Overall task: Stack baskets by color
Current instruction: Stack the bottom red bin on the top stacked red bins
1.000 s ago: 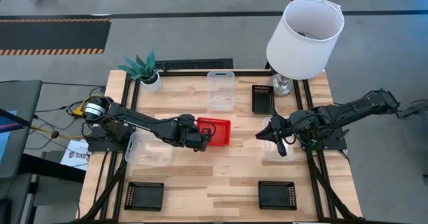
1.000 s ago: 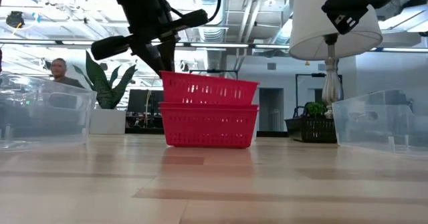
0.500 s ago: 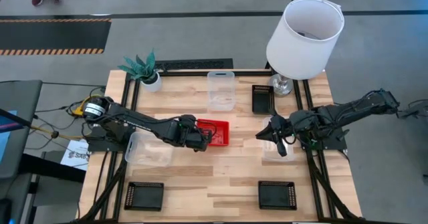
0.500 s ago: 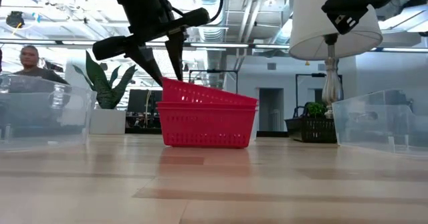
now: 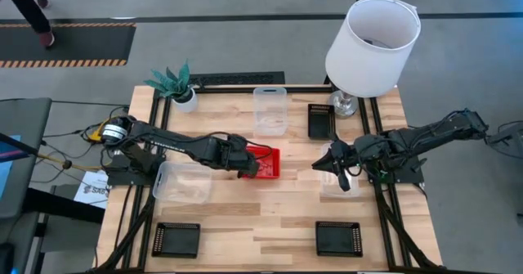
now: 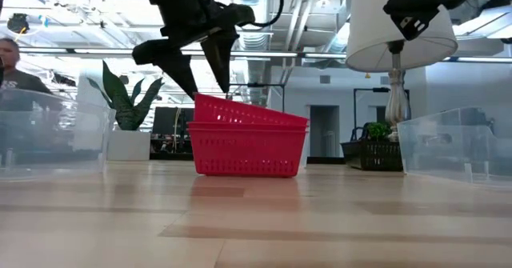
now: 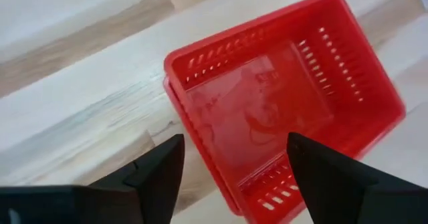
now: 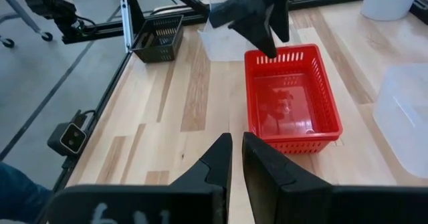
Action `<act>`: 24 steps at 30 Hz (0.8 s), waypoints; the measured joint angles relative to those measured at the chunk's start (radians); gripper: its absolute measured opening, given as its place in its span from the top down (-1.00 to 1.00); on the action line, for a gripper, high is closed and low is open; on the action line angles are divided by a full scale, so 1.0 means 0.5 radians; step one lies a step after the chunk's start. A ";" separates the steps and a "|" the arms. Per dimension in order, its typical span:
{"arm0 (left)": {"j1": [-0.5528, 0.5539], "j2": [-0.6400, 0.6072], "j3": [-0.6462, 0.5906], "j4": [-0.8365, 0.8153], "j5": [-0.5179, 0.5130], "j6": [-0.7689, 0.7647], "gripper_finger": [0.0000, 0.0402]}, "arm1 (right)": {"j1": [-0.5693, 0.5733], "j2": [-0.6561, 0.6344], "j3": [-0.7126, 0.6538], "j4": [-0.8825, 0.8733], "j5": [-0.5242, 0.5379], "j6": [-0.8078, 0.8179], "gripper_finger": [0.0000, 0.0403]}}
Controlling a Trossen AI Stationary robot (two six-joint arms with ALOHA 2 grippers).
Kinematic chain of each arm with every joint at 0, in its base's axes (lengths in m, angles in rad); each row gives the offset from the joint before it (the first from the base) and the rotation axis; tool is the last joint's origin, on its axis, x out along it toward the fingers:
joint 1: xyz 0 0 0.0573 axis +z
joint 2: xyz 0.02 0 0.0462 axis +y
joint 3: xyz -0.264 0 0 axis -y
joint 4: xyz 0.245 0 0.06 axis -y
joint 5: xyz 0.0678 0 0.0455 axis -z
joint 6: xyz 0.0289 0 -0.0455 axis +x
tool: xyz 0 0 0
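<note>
A stack of red baskets point(image 5: 265, 163) stands mid-table. The top one point(image 6: 250, 116) rests tilted in the one below point(image 6: 248, 150), with its left end higher. My left gripper point(image 6: 202, 78) hangs open just above that raised left end. Its fingers point(image 7: 160, 167) straddle the end without touching it, and the red basket point(image 7: 267, 110) lies beneath them. My right gripper point(image 5: 341, 176) waits over a clear basket point(image 5: 337, 184) at the right. Its fingers point(image 8: 221, 158) are nearly together, with nothing between them.
Other clear baskets sit at far centre point(image 5: 270, 110) and at the left point(image 5: 181, 182). Black baskets sit at the far right point(image 5: 320, 120), near left point(image 5: 176, 239) and near right point(image 5: 339, 238). A white lamp point(image 5: 372, 41) and a potted plant point(image 5: 176, 84) stand at the far corners.
My left gripper has opened and let go of the top red basket. It has rolled about its own axis and risen slightly. The basket has dropped into the one below, its right end sinking deeper and its left end staying higher.
</note>
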 joint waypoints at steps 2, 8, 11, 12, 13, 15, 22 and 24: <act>0.010 0.000 -0.006 -0.042 0.006 0.001 -0.20 | 0.000 0.000 0.000 0.006 0.000 0.019 0.71; 0.018 -0.032 -0.007 -0.061 -0.104 0.075 0.16 | 0.000 0.000 0.000 -0.003 0.000 0.090 0.71; 0.003 -0.079 0.033 -0.023 -0.259 0.179 0.41 | 0.000 0.000 0.000 -0.003 0.000 0.089 0.71; 0.001 -0.094 0.045 -0.019 -0.308 0.208 0.50 | 0.000 0.000 0.000 -0.002 0.000 0.089 0.71; 0.001 -0.109 0.053 -0.016 -0.339 0.246 0.58 | -0.001 0.000 0.000 -0.006 0.000 0.089 0.71; 0.002 -0.134 0.055 0.001 -0.342 0.334 0.75 | -0.001 0.000 0.000 -0.005 0.000 0.089 0.71; 0.089 -0.153 -0.234 0.747 0.284 0.840 0.99 | -0.006 0.000 0.000 -0.003 0.000 0.088 0.71; 0.128 -0.162 -0.342 1.036 0.482 0.895 1.00 | -0.019 0.000 0.000 -0.002 -0.001 0.108 0.71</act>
